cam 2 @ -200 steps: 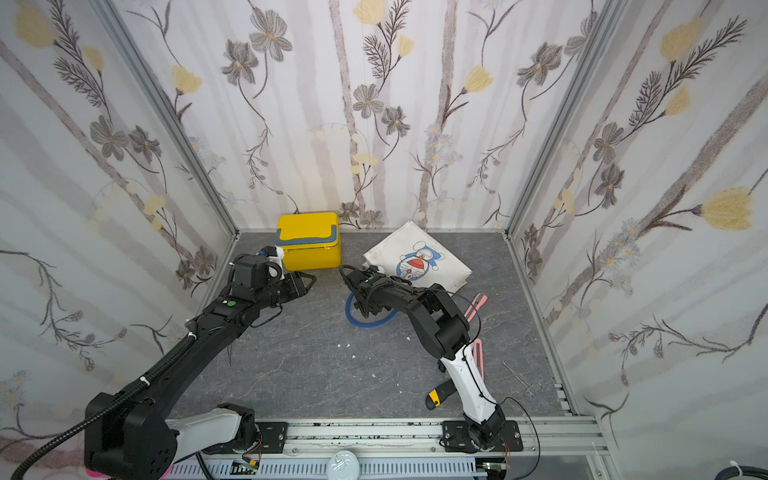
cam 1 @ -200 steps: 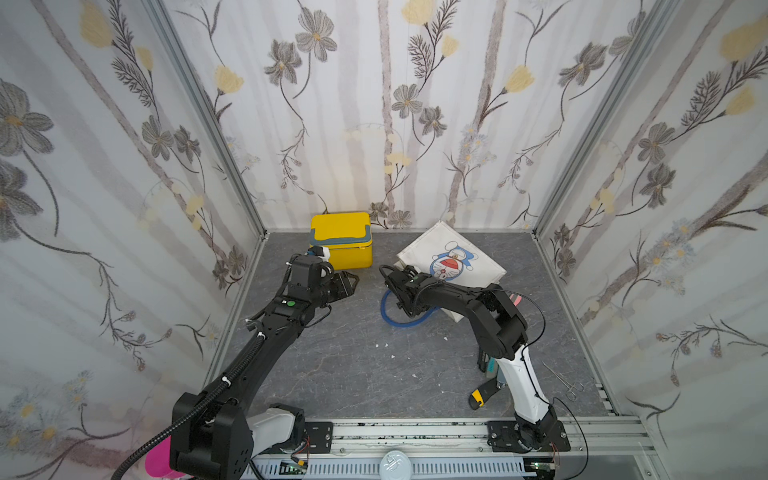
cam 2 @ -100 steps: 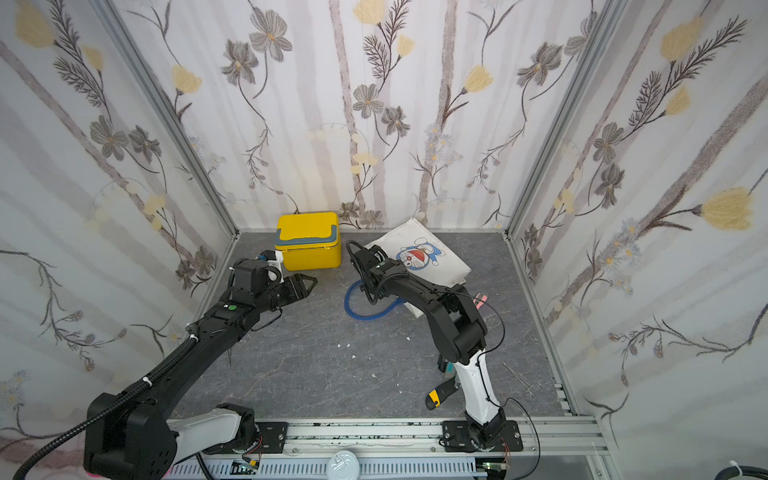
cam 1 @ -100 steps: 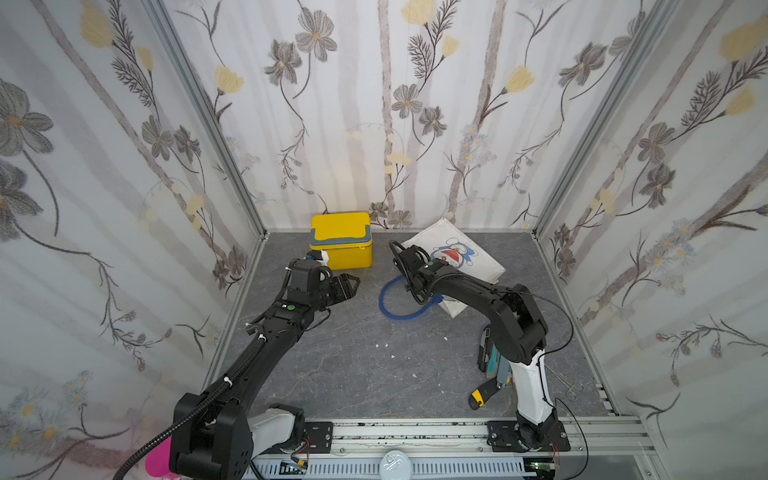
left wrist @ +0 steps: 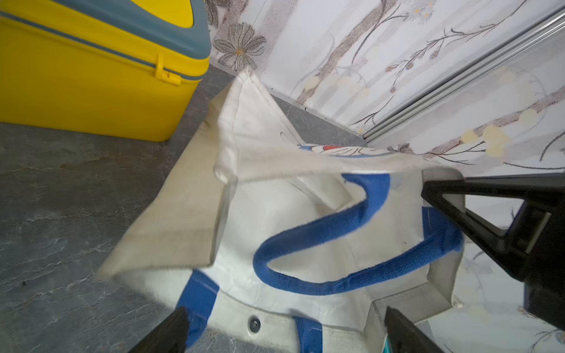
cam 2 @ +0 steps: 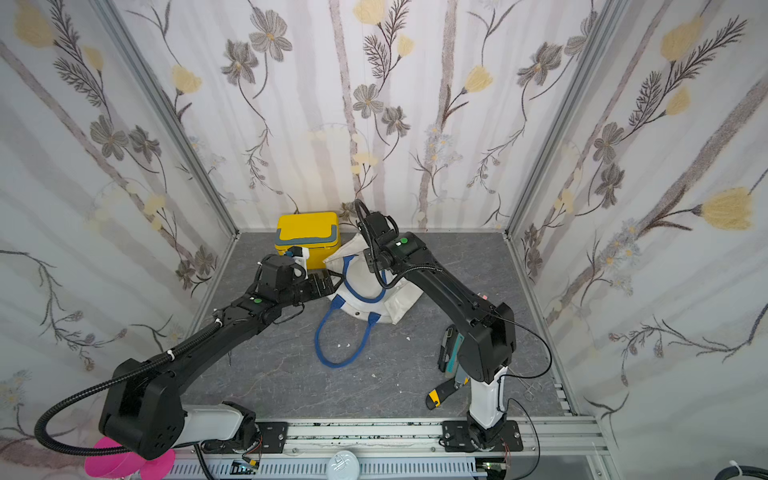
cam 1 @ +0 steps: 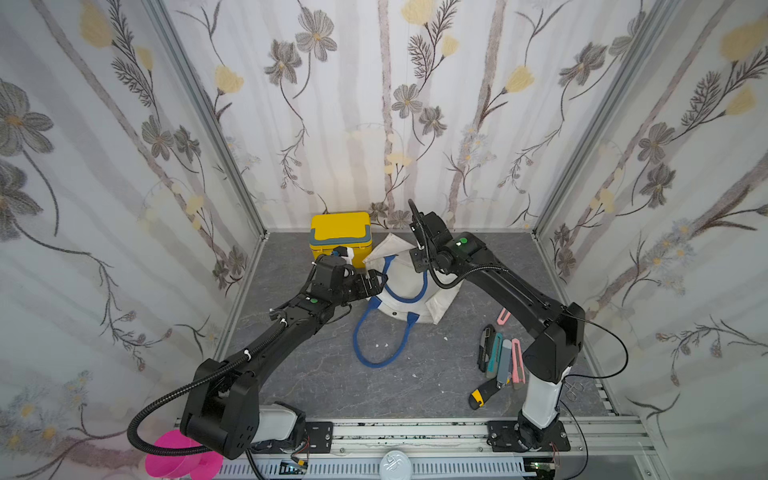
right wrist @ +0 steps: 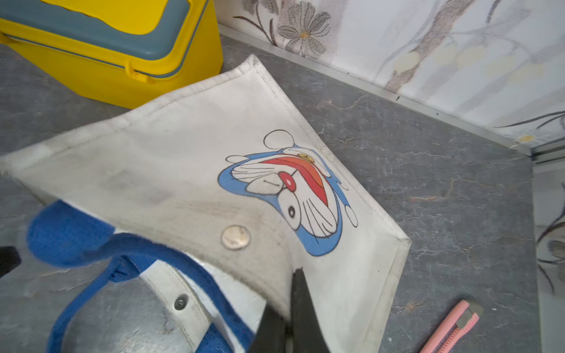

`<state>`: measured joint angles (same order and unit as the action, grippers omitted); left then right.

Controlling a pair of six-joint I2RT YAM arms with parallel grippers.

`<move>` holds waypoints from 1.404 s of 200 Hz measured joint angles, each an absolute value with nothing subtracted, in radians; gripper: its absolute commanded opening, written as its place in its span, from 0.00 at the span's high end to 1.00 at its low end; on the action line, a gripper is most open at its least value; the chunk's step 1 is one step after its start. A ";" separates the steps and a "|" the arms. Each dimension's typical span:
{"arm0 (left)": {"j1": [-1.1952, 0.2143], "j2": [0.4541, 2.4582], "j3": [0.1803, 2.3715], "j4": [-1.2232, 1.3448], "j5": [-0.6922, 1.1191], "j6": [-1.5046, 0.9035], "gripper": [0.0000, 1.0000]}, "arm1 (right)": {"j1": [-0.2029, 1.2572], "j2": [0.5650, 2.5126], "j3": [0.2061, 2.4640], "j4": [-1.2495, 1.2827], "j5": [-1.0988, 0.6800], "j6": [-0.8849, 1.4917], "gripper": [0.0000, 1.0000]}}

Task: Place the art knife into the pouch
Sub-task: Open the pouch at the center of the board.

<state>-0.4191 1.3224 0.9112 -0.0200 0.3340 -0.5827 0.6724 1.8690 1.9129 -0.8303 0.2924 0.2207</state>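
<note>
A: We're looking down on the table (cam 1: 332, 374), twelve o'clock at the back wall. The pouch (cam 1: 405, 276) is sitting just past centre toward twelve, with its mouth gaping toward seven.

B: And the right gripper (cam 1: 417, 257) is doing the lifting. It's pinching the pouch's upper rim at the one-o'clock side of the mouth. The right wrist view is showing it plainly: black fingers (right wrist: 301, 305) pressing together on the canvas edge, near the snap (right wrist: 235, 237).

A: The left gripper (cam 1: 372, 284) is hovering at the mouth's nine-o'clock side, jaws spread wide (touching the canvas or not, I can't tell). In its wrist view the two tips are framing the lower rim.

B: One blue handle (cam 1: 409, 291) is drooping across the open mouth. The other handle (cam 1: 376, 345) is lying looped on the table toward six.

A: And the knives (cam 1: 505, 359)?

B: They're lying on the table at four o'clock, well apart from the pouch. Four are resting side by side in a row: black, teal, grey, pink. A yellow-black knife (cam 1: 481, 395) is lying at the row's six, and a lone pink knife (cam 1: 503, 316) at its twelve, nearer the pouch. Which one is the art knife, I can't tell.

A: The box (cam 1: 340, 232) is standing at eleven against the back wall, just beside the pouch's eleven-o'clock corner.
</note>
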 measured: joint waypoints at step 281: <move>-0.422 1.588 0.818 0.357 0.177 -0.585 0.00 | 0.412 1.860 2.006 -0.886 -0.296 0.281 1.00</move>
